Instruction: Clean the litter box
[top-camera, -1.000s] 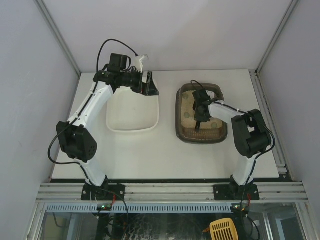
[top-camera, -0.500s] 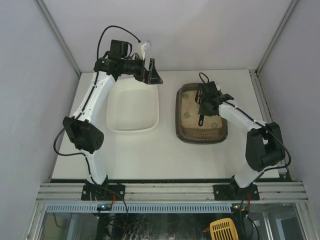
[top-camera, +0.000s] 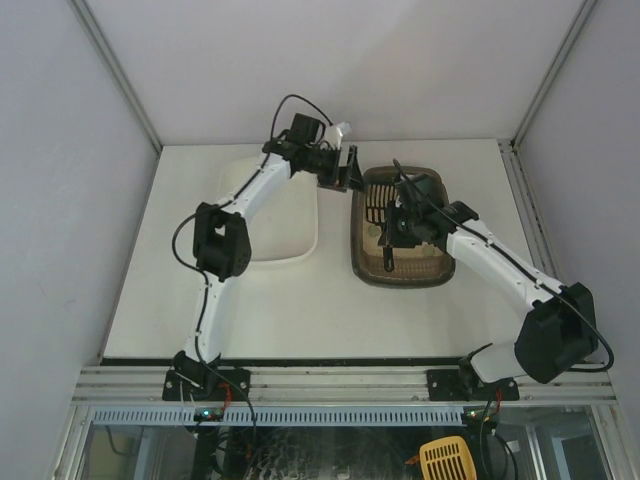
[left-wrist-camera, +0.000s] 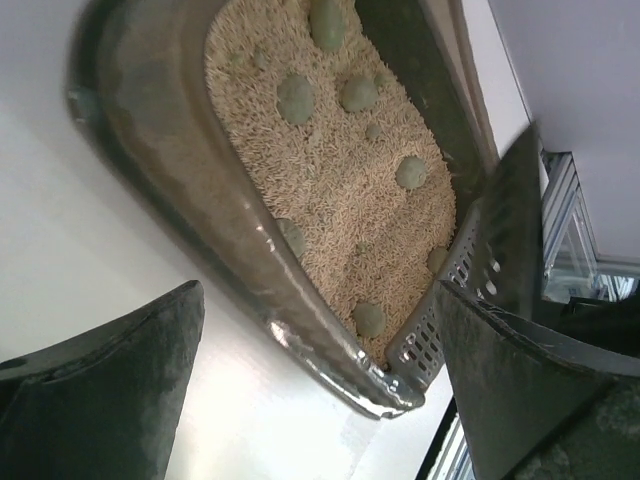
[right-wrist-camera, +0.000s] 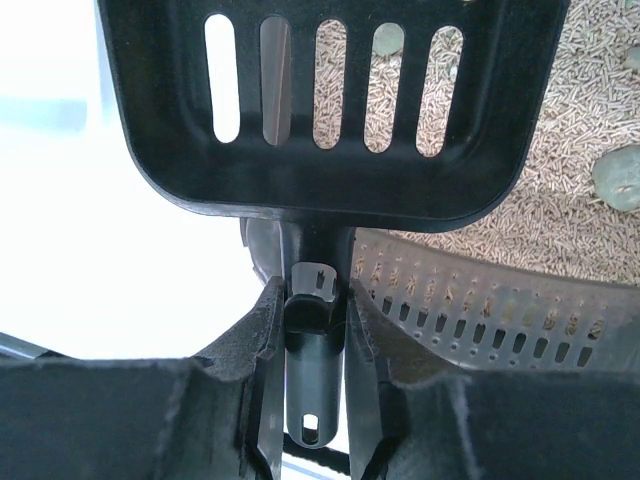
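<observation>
Litter box (top-camera: 400, 279): right fingers (right-wrist-camera: 262, 335) clamp scoop (right-wrist-camera: 330, 150) handle, blade over its litter (left-wrist-camera: 330, 190) to sift clumps (left-wrist-camera: 296, 97); left fingers (left-wrist-camera: 110, 380) spread wide, empty, beside its rim, probably to brace.

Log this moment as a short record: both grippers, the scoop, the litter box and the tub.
left gripper: open, holding nothing, by the far left corner of the litter box
right gripper: shut on the scoop's handle
scoop: black, slotted, head over the left side of the box
litter: beige, with several grey-green lumps lying in it
tub: white, on the table left of the litter box
</observation>
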